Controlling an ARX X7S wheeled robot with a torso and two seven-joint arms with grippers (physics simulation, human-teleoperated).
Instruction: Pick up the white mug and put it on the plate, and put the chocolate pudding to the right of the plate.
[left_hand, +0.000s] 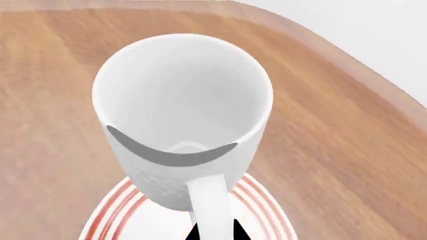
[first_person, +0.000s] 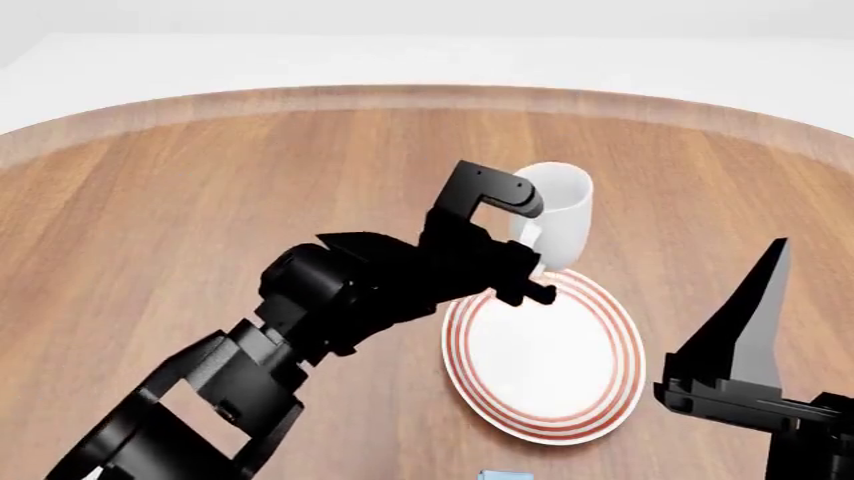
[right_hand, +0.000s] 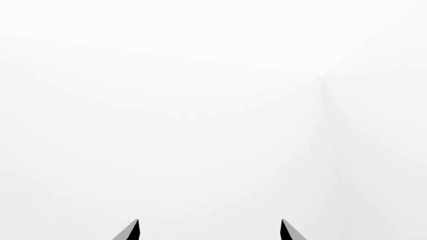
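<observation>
The wooden counter (first_person: 200, 190) fills the head view, round-edged against a pale backdrop. On it, toward the robot's right, lies the plate (first_person: 601, 400), white with red-orange rings. The left arm reaches across from the near left and ends at the white mug (first_person: 567, 205), which sits at the plate's far rim; the left wrist view shows the mug's base over the ringed edge rather than the middle, mouth up, though whether it rests on the plate or hangs just above it cannot be told. The left claw (left_hand: 215, 232) is clenched on the mug's loop handle, its two dark tips showing either side of the handle at the frame's edge.

The mug's long axis looks close to upright, the handle turned back toward the left claw. The plate's centre lies nearer the robot than the mug does, so the coming move likely draws the mug inward before letting go.

The right claw (first_person: 747, 320) stands released, well apart beside the plate, its tips spread and facing blank white. A blue sliver at the head view's bottom edge may be the chocolate pudding (first_person: 505, 474); too little shows to be sure.
</observation>
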